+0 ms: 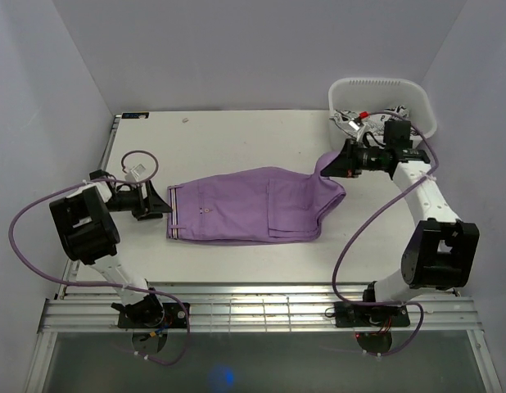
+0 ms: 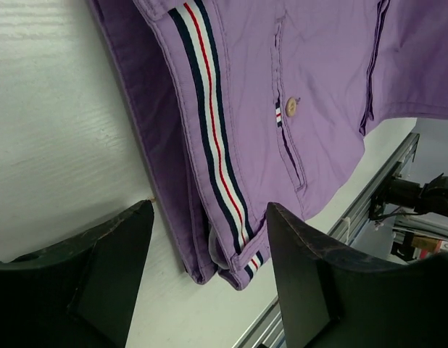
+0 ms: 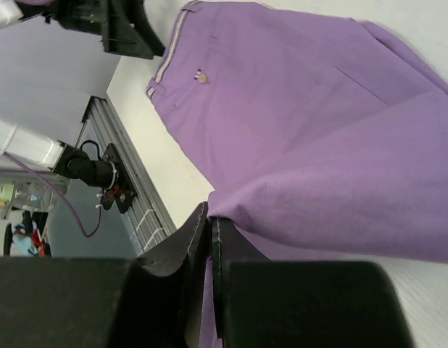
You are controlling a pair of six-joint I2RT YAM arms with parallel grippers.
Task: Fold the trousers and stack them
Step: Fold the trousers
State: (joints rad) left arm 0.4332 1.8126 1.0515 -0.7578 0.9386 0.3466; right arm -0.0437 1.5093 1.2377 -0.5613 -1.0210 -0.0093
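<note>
The trousers point(image 1: 253, 205) lie partly folded, right tool point(image 3: 209, 221) clenched on their right end, left tool point(image 1: 163, 201) released; further folds remain.

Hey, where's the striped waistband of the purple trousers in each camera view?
Top external: the red, white and navy striped waistband forms the left end of the lilac soft-fabric trousers, centre-left.
Left wrist: centre, running diagonally.
Right wrist: upper left.
Shared landmark: the open black left gripper beside the waistband.
</note>
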